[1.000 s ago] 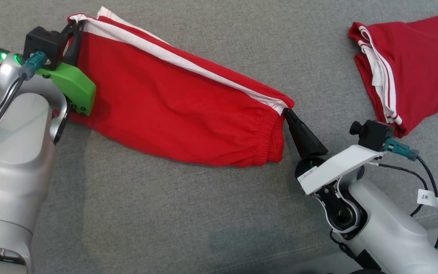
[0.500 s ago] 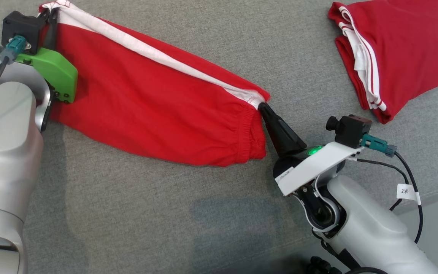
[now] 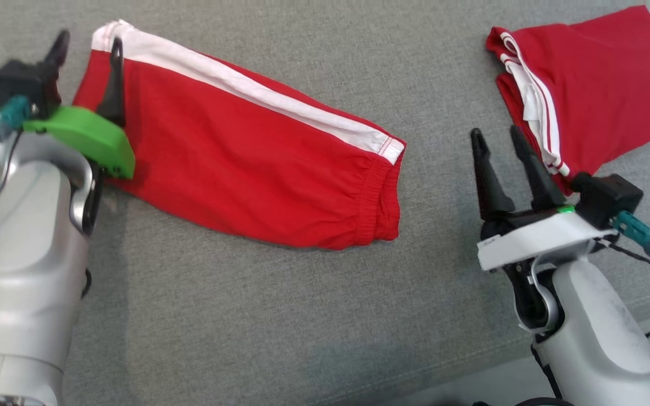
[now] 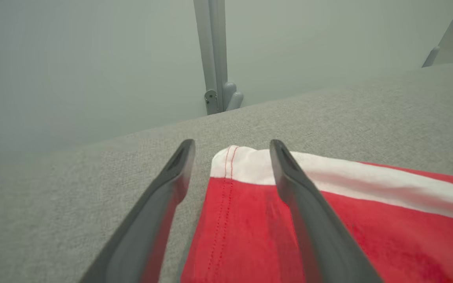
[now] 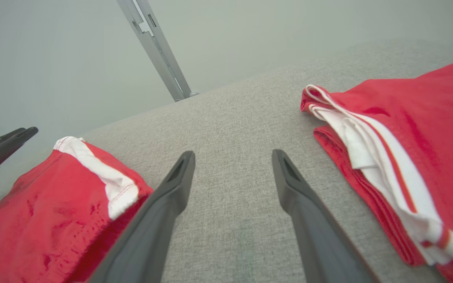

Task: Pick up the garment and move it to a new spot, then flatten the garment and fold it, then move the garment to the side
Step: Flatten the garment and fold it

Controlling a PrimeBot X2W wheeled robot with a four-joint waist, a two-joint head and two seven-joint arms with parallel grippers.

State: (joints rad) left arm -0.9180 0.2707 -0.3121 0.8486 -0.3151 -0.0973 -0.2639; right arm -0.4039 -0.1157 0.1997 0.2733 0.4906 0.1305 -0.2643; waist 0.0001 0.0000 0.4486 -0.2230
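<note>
The garment (image 3: pixel 246 152), red shorts with a white side stripe, lies folded lengthwise and flat on the grey padded surface (image 3: pixel 280 316). My left gripper (image 3: pixel 88 48) is open at the garment's left end, one finger over the red cloth and the other beyond its edge. In the left wrist view the left gripper (image 4: pixel 232 143) straddles the white-striped corner of the garment (image 4: pixel 250 220) without pinching it. My right gripper (image 3: pixel 494 132) stands open over bare surface, well right of the waistband end. In the right wrist view the right gripper (image 5: pixel 233 154) has nothing between its fingers, and the garment (image 5: pixel 53 204) lies to its left.
A second red garment with white stripes (image 3: pixel 584 96) lies folded at the far right, just beside my right gripper; it also shows as the striped pile (image 5: pixel 407 137) in the right wrist view. A metal post (image 4: pixel 214 55) stands beyond the surface's far edge.
Both grippers have let go of the garment and opened. The right gripper has drawn away to the right. The garment now lies slack and flat. The head view has shifted too.
</note>
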